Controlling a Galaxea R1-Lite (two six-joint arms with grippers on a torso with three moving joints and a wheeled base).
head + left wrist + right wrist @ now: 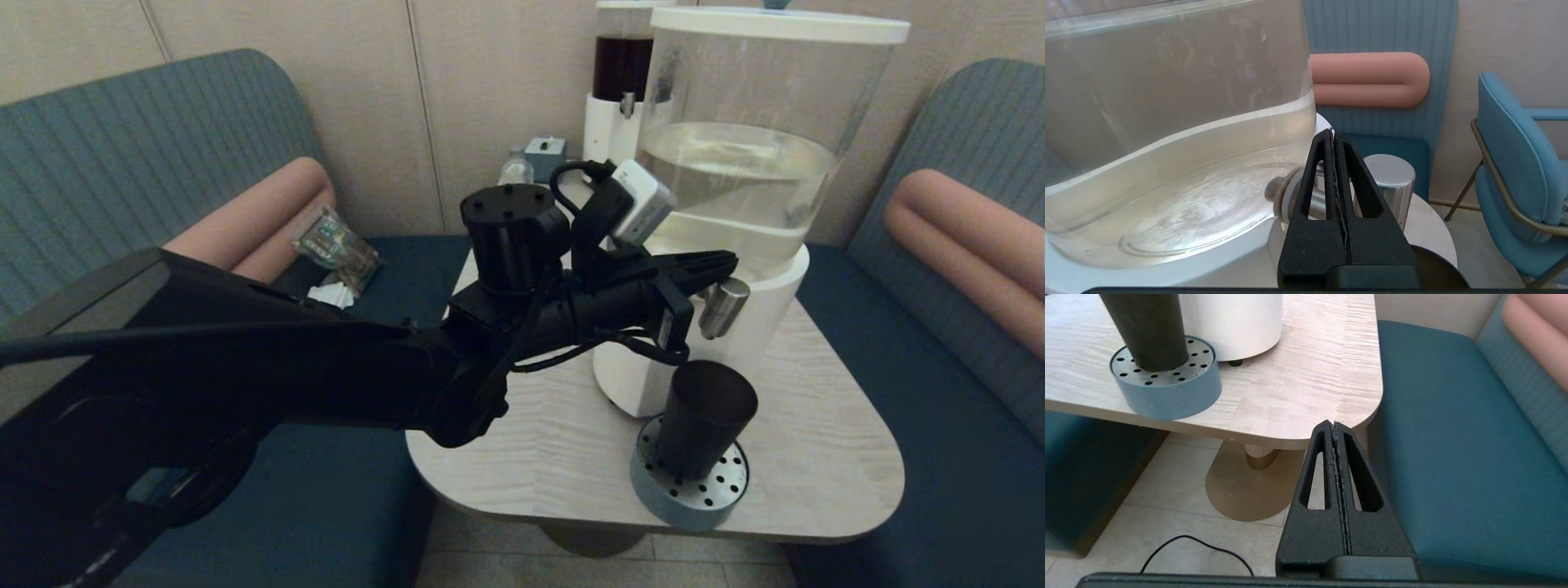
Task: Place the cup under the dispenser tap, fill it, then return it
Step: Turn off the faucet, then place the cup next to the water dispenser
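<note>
Under the dispenser tap (723,306) we see the cup (702,429) standing upright on a round perforated drip tray (684,496) at the surface's (539,457) near edge. Our left gripper (718,263) reaches just above the tap, fingers pressed together on nothing. Our right gripper (1334,426) hangs low beside the surface, fingers closed and empty.

Cup (1145,330) top cropped
</note>
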